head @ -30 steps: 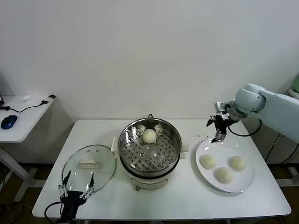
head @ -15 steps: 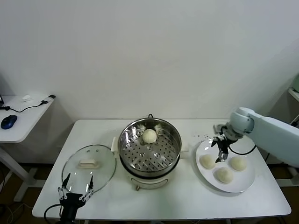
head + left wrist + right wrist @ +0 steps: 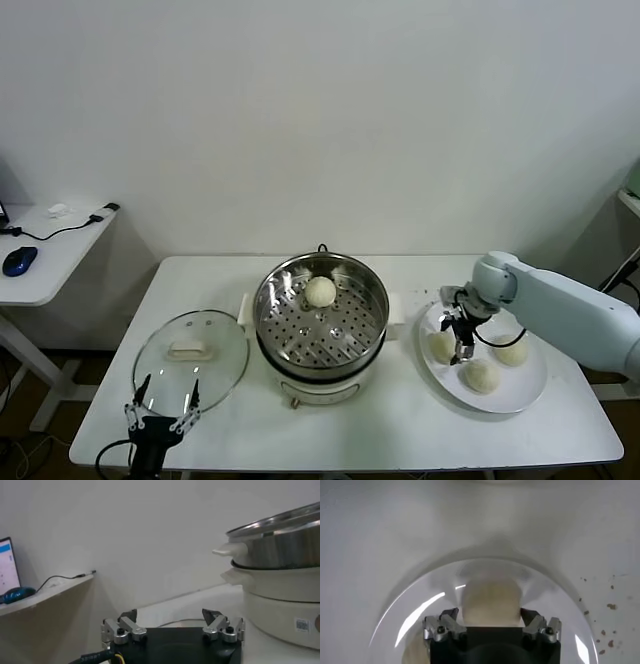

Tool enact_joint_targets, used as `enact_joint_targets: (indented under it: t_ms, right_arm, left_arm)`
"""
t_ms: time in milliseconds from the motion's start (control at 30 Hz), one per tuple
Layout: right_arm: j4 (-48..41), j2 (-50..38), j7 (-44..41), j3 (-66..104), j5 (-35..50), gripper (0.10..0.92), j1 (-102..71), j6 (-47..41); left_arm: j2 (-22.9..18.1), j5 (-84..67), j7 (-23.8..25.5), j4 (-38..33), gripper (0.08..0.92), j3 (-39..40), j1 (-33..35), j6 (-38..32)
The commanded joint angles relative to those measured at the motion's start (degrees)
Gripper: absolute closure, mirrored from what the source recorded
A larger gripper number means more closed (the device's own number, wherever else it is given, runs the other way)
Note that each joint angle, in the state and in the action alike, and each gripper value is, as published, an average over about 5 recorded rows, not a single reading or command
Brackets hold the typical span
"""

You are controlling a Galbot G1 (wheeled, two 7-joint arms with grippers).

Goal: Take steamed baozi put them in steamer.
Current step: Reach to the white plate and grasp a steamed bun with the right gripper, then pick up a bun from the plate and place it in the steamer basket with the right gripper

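**Right gripper over plate bun**

Right gripper (image 3: pixel 461 340), fingers spread wide, straddles a steamed baozi (image 3: pixel 490 599) at the plate's (image 3: pixel 520 394) 9 o'clock edge. Two more buns lie at its centre and 3 o'clock. One bun (image 3: pixel 320 291) sits in the steamer (image 3: pixel 320 318), toward 12 o'clock. Left gripper (image 3: pixel 161 408), open, parked at the table's near-left edge below the glass lid (image 3: pixel 190 356).

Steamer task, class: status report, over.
Right gripper open, straddling plate baozi. One baozi in steamer. Left gripper parked, open. Nothing obstructing.
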Motion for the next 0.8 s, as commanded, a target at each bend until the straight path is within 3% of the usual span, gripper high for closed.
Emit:
enact_joint_targets:
  t_ms: [33, 300, 633, 800]
  right_arm:
    - [-2.79, 1.36, 0.10, 1.19, -1.01, 0.290, -1.57, 0.59]
    - [-2.33, 0.82, -0.04, 1.42, 0.06, 0.431, -1.52, 1.18]
    - [0.55, -1.87, 0.01, 0.13, 3.85, 0.473, 2.27, 1.23]
    - [3.70, -4.57, 0.09, -5.72, 9.05, 0.474, 12.13, 0.76]
  left_arm:
    - [-0.02, 0.23, 0.03, 0.31, 0.177, 0.21, -0.16, -0.02]
    - [-0.16, 0.35, 0.01, 0.49, 0.177, 0.38, -0.09, -0.10]
    - [-0.14, 0.34, -0.07, 0.41, 0.177, 0.42, 0.26, -0.31]
    - [-0.18, 0.31, -0.10, 0.20, 0.177, 0.47, 0.46, -0.36]
